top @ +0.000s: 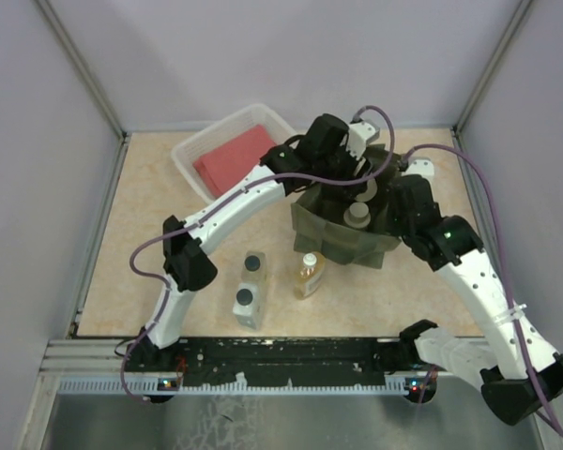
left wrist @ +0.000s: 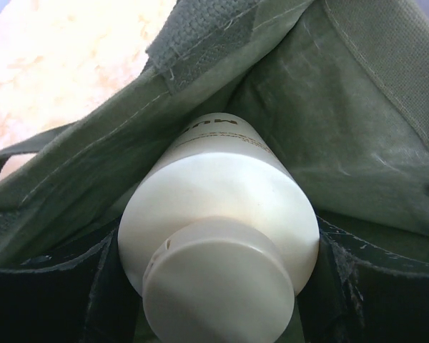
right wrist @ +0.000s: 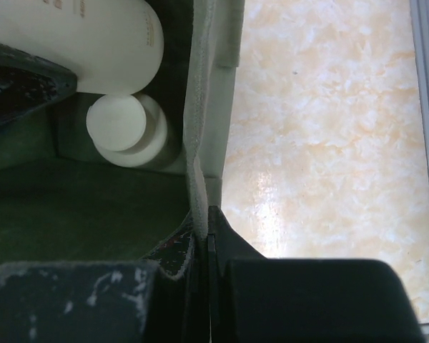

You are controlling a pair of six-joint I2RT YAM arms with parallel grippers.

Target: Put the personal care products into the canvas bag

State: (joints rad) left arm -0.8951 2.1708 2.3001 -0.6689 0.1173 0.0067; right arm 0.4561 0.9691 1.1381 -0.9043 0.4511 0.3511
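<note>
Putting a cream bottle (left wrist: 214, 207) into the canvas bag (top: 342, 246). Holding it tight from both sides in the left gripper (left wrist: 214, 286), up at the mouth of the green cloth, cap end toward the wrist camera. Pinching the bag's rim flat with the right gripper (right wrist: 209, 246), likely to hold the mouth open. Already in the bag, just beside: the other cream bottle (right wrist: 125, 128), cap up. Out on the table (top: 150, 234), near the bag's front and not yet packed: two grey bottles (top: 253, 267) and one amber bottle (top: 308, 277). So, about the second of five.

Next, most likely: open the left fingers, let the bottle drop, lift straight out without catching the cloth. Then go for the amber bottle. Best not to let go of the rim, for fear of a floppy, folded-shut bag.
</note>
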